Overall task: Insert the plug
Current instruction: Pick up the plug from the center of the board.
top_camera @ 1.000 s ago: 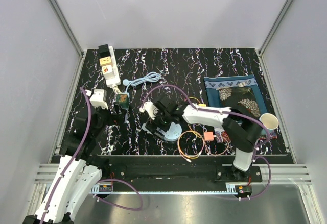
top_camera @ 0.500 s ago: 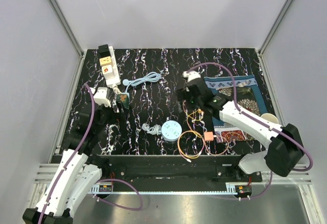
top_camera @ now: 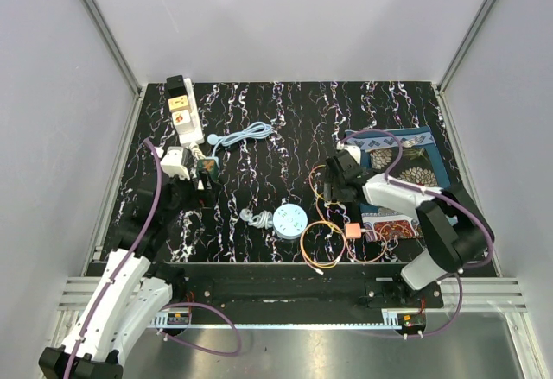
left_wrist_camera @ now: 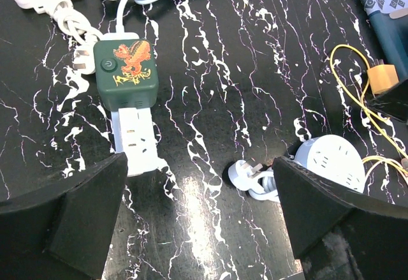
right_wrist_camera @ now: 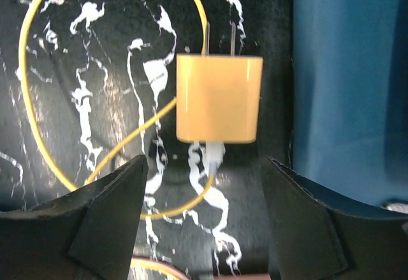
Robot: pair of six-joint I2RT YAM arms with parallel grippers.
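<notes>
A yellow two-prong plug (right_wrist_camera: 218,98) on a yellow cable (right_wrist_camera: 115,143) lies flat beside the blue mat (right_wrist_camera: 350,69). My right gripper (right_wrist_camera: 204,229) is open just short of the plug, which lies a little beyond the fingertips. In the top view the right gripper (top_camera: 333,186) covers the plug. My left gripper (left_wrist_camera: 201,222) is open and empty. It hovers over bare table near a white three-pin plug (left_wrist_camera: 245,171) and a round pale-blue socket (left_wrist_camera: 331,162). A green cube adapter (left_wrist_camera: 125,73) sits plugged into a small white socket block (left_wrist_camera: 137,143).
A white power strip (top_camera: 185,118) lies at the back left with a pale-blue cable (top_camera: 246,134) beside it. Yellow and orange cable loops (top_camera: 321,245) and a pink block (top_camera: 352,230) lie near the front. The round socket (top_camera: 290,220) is mid-table. The blue mat (top_camera: 402,159) is at the right.
My right gripper left the round socket and white plug at mid-table, swung to the back right, then came down over the yellow plug. The left gripper shifted slightly towards the green cube.
</notes>
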